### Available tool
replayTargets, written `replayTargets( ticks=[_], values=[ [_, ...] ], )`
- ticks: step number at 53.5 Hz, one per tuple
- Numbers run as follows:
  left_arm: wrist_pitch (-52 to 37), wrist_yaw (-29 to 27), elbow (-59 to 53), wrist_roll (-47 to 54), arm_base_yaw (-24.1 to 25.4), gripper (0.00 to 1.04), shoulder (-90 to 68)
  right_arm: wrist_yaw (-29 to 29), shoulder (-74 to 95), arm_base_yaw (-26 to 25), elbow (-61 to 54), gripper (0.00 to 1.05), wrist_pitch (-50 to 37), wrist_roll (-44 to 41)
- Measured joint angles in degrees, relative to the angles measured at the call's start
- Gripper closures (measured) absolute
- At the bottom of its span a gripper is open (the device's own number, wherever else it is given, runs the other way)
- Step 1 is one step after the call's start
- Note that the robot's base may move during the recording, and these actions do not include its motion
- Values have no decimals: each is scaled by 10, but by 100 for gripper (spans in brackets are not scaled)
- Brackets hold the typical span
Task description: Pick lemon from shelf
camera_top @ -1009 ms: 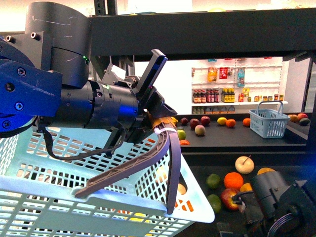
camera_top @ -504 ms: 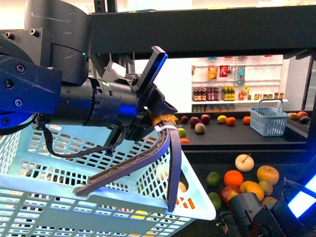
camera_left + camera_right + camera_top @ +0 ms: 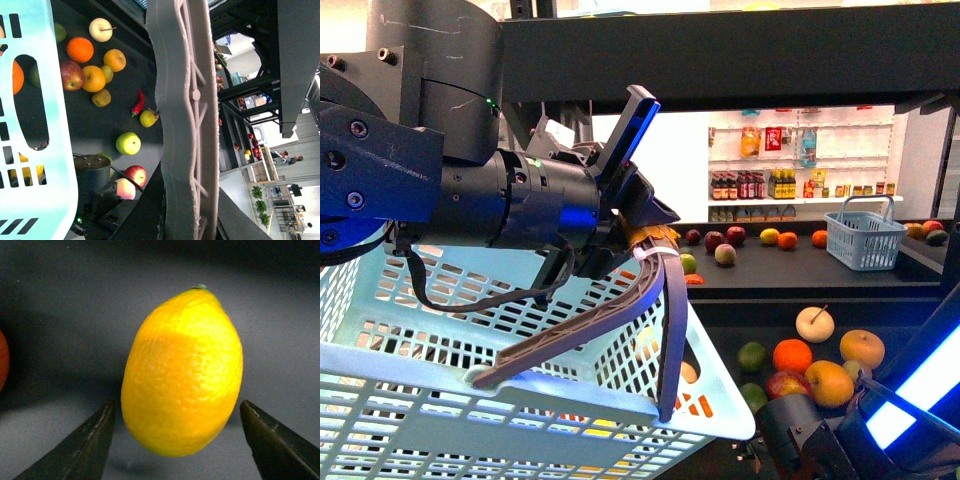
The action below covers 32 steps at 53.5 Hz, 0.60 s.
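The lemon [image 3: 182,372], bright yellow and oval, stands on the dark shelf deck [image 3: 60,315] and fills the right wrist view. My right gripper [image 3: 176,407] is open, with one finger on each side of the lemon and a gap on both sides. In the front view the lemon [image 3: 828,382] is not in clear view, down on the lower shelf deck [image 3: 720,335] at my right gripper's fingers. My left gripper [image 3: 645,245] is shut on the grey basket handle [image 3: 580,335] and holds up the pale blue basket [image 3: 470,400].
Beside the lemon lie an orange [image 3: 792,355], a red apple [image 3: 775,385] and a pale round fruit [image 3: 814,324]. A red chili [image 3: 138,102] and a green apple [image 3: 128,143] lie on the same deck. A small blue basket [image 3: 865,240] stands on the far deck.
In the front view my right arm has moved left and lower towards the fruit, and its blue-lit link has come into view. The left arm and basket have barely moved.
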<state>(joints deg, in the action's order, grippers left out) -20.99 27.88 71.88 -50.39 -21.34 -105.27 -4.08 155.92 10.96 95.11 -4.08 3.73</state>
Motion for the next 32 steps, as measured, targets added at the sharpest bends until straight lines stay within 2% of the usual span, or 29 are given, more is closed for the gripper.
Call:
replayTargets(
  ticks=[4, 11, 32],
  values=[
    [0, 0, 0, 0, 0, 94, 0, -5, 0, -2, 3, 49, 0, -3],
    [0, 0, 0, 0, 0, 94, 0, -7, 0, -7, 4, 56, -1, -4],
    [0, 0, 0, 0, 0, 94, 0, 4, -96, -38, -87, 58, -46, -10]
  ],
)
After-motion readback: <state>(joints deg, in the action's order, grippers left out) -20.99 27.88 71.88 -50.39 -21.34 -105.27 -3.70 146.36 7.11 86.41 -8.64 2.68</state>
